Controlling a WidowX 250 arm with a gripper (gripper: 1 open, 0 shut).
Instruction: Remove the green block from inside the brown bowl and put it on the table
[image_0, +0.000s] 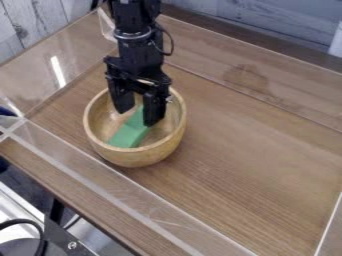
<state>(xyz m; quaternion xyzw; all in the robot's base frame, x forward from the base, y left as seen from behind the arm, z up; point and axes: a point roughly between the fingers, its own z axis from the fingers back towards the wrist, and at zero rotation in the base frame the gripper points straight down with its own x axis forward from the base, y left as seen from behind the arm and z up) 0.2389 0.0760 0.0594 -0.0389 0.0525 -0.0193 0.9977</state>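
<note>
I see the green block (131, 133) lying slanted inside the brown bowl (134, 129), leaning toward the near wall. My gripper (139, 108) points straight down into the bowl just above the block's upper end, jaws spread wide, holding nothing. The bowl sits on the counter (247, 140), toward its left side, inside the clear acrylic walls (107, 190).

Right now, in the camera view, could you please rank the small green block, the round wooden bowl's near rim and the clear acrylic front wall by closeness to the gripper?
1. Green block, just under the open gripper.
2. Bowl's near rim, below it.
3. Acrylic front wall, along the table's near edge.
</note>
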